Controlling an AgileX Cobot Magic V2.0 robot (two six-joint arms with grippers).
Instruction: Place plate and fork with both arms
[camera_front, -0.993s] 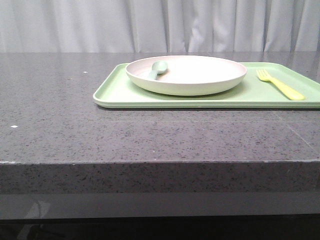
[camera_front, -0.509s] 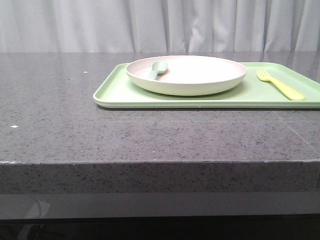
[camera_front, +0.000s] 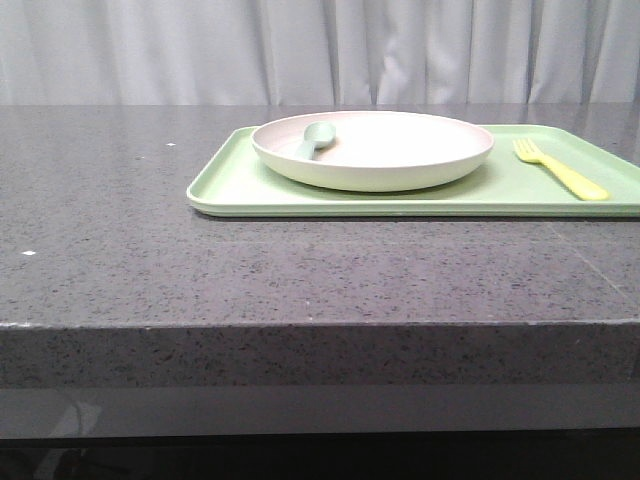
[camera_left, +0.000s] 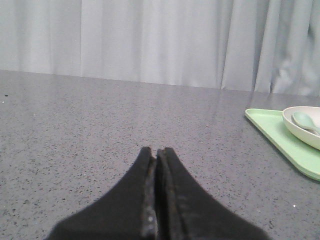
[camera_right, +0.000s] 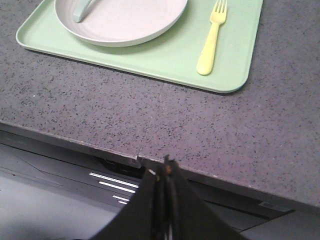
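text: you find none readable | labels, brands, numbers, signs: none you can read on plate (camera_front: 372, 150), fork (camera_front: 560, 170), tray (camera_front: 230, 185) or counter (camera_front: 200, 270)

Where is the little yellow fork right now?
In the front view, the fork lies on the green tray's right side, just right of the plate, not touching it.

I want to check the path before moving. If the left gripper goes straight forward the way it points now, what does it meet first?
Likely nothing soon: the shut left gripper points over bare table toward the curtain. The tray lies off to one side, though depth is unclear.
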